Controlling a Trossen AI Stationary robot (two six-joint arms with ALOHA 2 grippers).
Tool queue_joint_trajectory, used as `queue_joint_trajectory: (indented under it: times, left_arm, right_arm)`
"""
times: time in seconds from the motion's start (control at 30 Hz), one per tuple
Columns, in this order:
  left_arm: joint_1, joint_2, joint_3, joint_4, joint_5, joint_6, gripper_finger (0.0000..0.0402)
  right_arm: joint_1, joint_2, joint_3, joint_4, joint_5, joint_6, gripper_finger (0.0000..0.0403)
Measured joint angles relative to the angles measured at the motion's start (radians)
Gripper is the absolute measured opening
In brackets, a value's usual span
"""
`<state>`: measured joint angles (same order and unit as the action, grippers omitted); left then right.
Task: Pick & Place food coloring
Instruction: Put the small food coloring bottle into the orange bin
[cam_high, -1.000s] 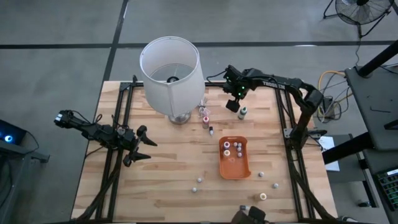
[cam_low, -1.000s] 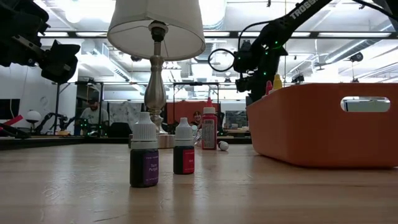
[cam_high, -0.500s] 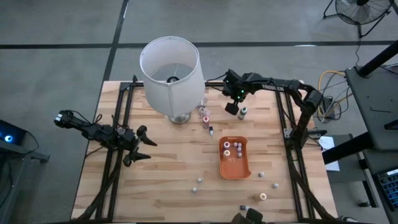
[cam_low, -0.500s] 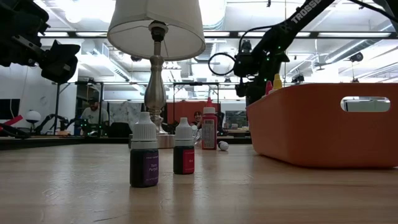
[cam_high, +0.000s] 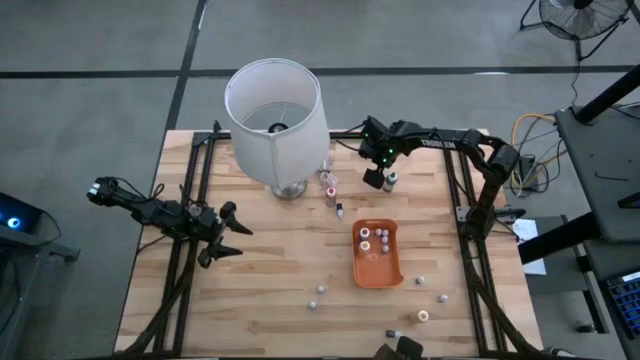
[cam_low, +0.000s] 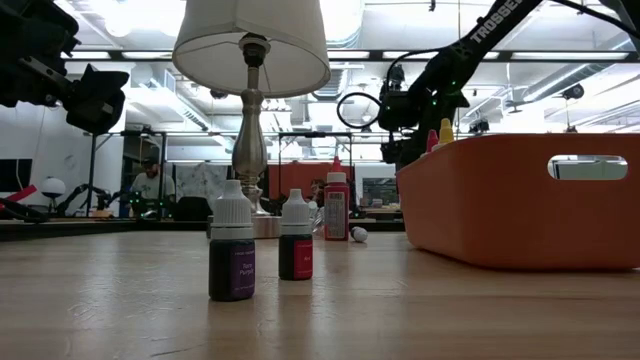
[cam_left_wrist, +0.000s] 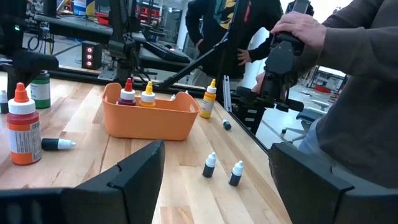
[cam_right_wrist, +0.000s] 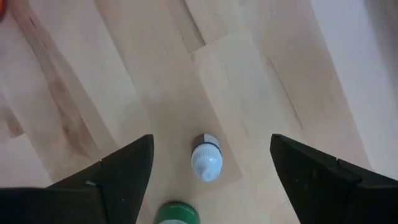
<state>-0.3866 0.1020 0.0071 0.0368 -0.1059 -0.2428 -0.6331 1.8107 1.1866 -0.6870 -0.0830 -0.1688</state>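
Wooden table (cam_high: 270, 280), orange tray (cam_high: 377, 267) holding several food coloring bottles (cam_high: 375, 238), right gripper (cam_high: 377, 178) jaws wide apart, empty, above white-capped bottle (cam_right_wrist: 206, 164), left gripper (cam_high: 228, 232) jaws spread, empty, near table's left side.

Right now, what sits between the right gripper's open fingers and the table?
In the right wrist view, a white-capped bottle stands upright between the right gripper fingers, a green cap beside it, on bare wood.
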Motion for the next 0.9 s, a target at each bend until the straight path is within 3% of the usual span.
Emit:
queue_joint_trajectory:
  times: [0.47,0.9]
  left_arm:
    - [0.000,0.000,0.000,0.000,0.000,0.000,0.0259]
    - [0.000,0.000,0.000,0.000,0.000,0.000,0.0259]
  right_arm:
    - [0.000,0.000,-0.013,-0.005,0.006,-0.011,0.0281]
    - [0.000,0.000,-0.013,-0.005,0.006,-0.007,0.0193]
